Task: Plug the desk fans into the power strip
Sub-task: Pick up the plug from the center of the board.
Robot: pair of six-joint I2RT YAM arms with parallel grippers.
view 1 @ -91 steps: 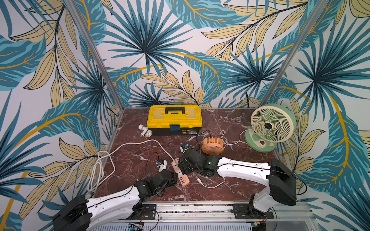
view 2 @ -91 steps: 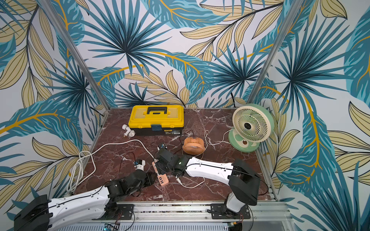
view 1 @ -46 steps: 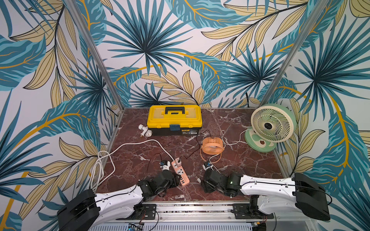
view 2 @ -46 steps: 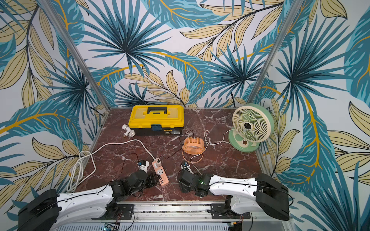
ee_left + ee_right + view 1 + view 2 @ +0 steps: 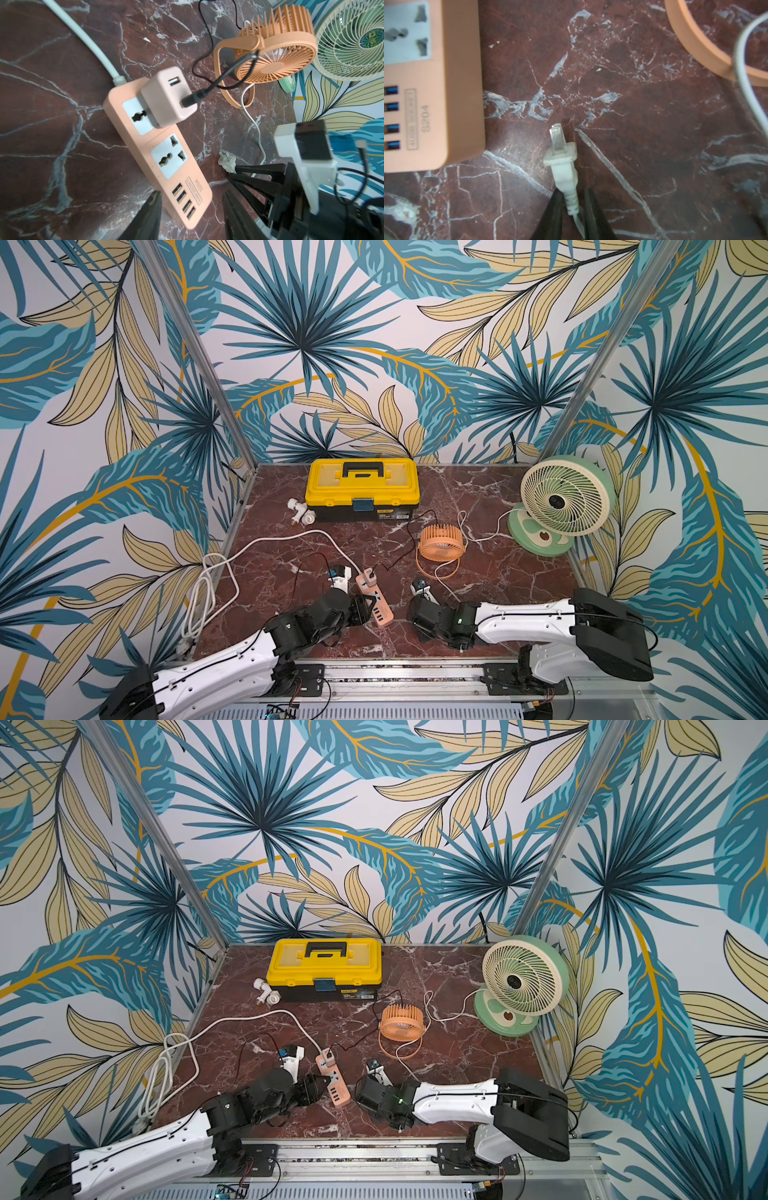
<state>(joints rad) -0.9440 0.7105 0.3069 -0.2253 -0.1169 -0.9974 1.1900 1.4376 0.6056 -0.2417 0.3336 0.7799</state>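
Note:
The green and cream desk fan point(image 5: 561, 497) point(image 5: 519, 982) stands at the back right. Its thin white cord runs forward to a white two-prong plug point(image 5: 562, 164) point(image 5: 227, 162) lying on the marble. My right gripper point(image 5: 572, 194) point(image 5: 417, 608) is shut on the plug's tail, prongs pointing away. The salmon-orange power strip point(image 5: 374, 601) point(image 5: 332, 1081) point(image 5: 166, 158) point(image 5: 425, 104) lies just left of the plug. One white socket point(image 5: 169, 155) is free. My left gripper point(image 5: 191, 195) point(image 5: 363, 610) is open, its fingers astride the strip's USB end.
A small orange fan point(image 5: 440, 541) stands mid-table, its black lead in a pink USB adapter point(image 5: 168, 97) plugged into the strip's far socket. A yellow toolbox point(image 5: 361, 485) and a white pipe fitting point(image 5: 301, 512) sit at the back. The strip's thick white cord point(image 5: 199, 593) loops at the left edge.
My right arm has drawn back from beside the strip toward the table's front, and its jaws have closed on the white plug. The left gripper stays at the strip's near end.

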